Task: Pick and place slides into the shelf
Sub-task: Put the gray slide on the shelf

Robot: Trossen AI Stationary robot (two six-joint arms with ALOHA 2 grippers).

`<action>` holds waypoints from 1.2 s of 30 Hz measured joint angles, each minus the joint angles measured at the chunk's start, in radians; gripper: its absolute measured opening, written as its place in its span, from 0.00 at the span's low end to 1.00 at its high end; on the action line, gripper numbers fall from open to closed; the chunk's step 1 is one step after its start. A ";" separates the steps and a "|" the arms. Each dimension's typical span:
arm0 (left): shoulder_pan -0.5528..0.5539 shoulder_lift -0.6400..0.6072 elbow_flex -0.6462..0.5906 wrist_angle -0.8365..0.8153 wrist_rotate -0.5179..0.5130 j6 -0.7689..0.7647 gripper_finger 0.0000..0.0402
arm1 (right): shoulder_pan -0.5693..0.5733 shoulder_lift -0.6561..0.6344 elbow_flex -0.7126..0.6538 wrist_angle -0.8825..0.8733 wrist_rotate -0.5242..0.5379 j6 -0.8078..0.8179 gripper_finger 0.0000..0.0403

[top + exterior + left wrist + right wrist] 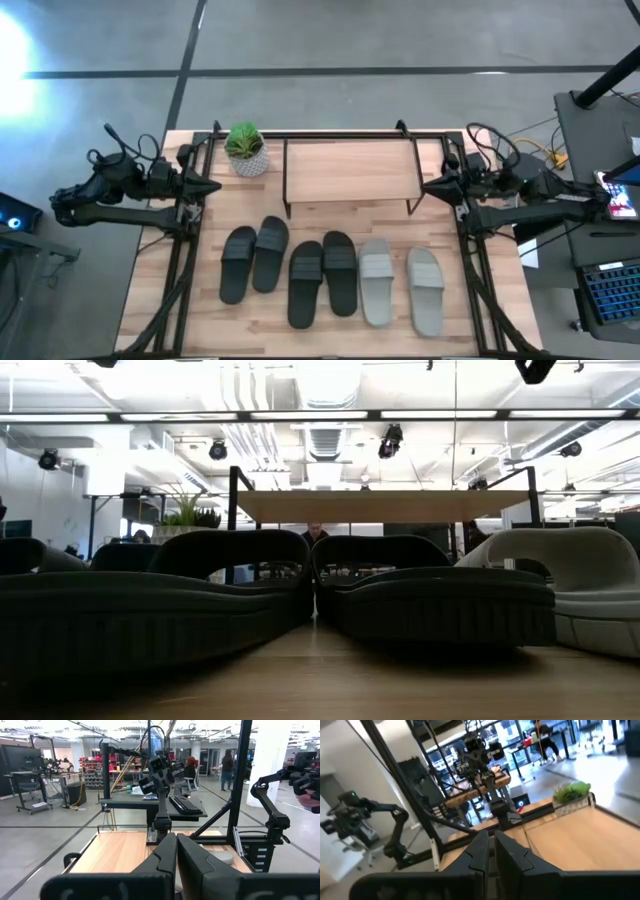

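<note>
Evidently, with both the left pincer (213, 187) and right pincer (428, 185) clenched and empty at the table's (160, 290) edges, either needed opening before descending squarely onto the nearest of six black and grey rubber slides (238, 264) lined before the low wooden-topped, black-framed shelf (350, 170).

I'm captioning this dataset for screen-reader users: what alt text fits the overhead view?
Six slides, four black and two light grey, lie in a row on a wooden table in front of a small empty shelf, a potted plant beside it. The left gripper and right gripper wait shut at the table's sides.
</note>
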 joint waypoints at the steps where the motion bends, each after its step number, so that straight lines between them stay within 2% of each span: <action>1: 0.000 0.000 0.000 0.000 0.000 0.000 0.00 | 0.000 0.001 0.000 0.020 0.002 -0.002 0.06; 6: 0.000 0.000 0.000 0.000 0.000 0.000 0.00 | 0.000 0.014 0.000 0.142 0.003 0.030 0.06; 15: 0.000 0.002 0.000 0.024 -0.038 0.056 0.00 | -0.004 0.115 0.000 0.252 0.004 0.291 0.06; 19: 0.000 0.012 0.000 0.105 -0.036 -0.017 0.00 | -0.005 0.185 0.000 0.266 0.004 0.379 0.06; 21: 0.000 0.016 0.000 0.170 -0.037 -0.085 0.00 | -0.005 0.219 0.000 0.329 0.003 0.428 0.08; 28: 0.000 0.029 0.000 0.402 -0.037 -0.097 0.00 | -0.018 0.306 0.000 0.541 0.004 0.400 0.24; 36: 0.000 0.024 0.000 0.605 -0.035 -0.097 0.00 | -0.052 0.318 0.040 0.535 0.004 0.300 0.47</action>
